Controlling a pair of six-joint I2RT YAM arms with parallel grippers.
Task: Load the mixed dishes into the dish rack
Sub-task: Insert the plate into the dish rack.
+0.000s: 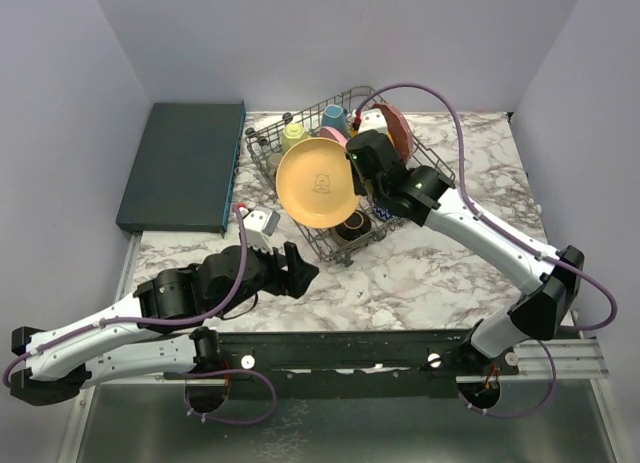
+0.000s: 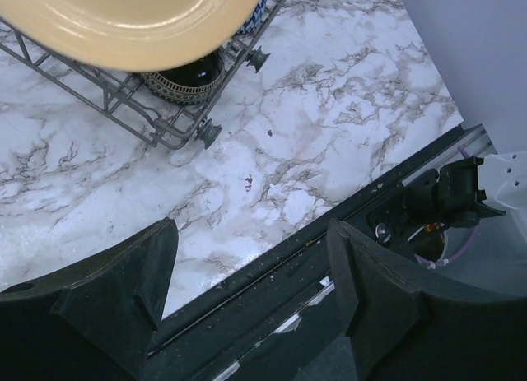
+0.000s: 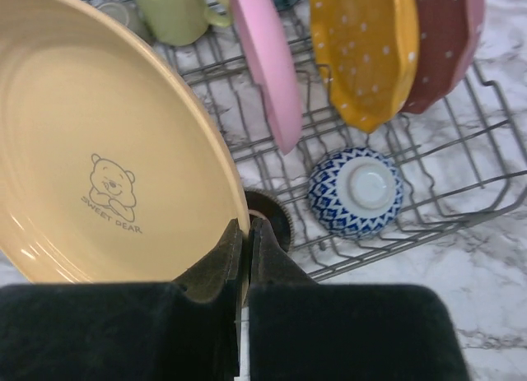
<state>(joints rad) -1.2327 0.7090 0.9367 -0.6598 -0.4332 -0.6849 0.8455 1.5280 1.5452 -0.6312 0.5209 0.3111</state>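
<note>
The tan plate [image 3: 107,151] bears a small bear drawing over the words "SWEET DEAR". The right pincer [image 3: 247,241] is clenched on its right rim and holds it tilted over the near end of the dish rack [image 1: 418,161]. The plate partly hides a dark patterned bowl [image 2: 181,81]. Behind it stand a pink plate [image 3: 268,68], an orange dotted plate [image 3: 366,52] and a dark red plate [image 3: 445,44], with a blue-white bowl [image 3: 356,192] upside down below them. The left pincer [image 2: 251,233] hangs released over the marble table [image 2: 313,134].
</note>
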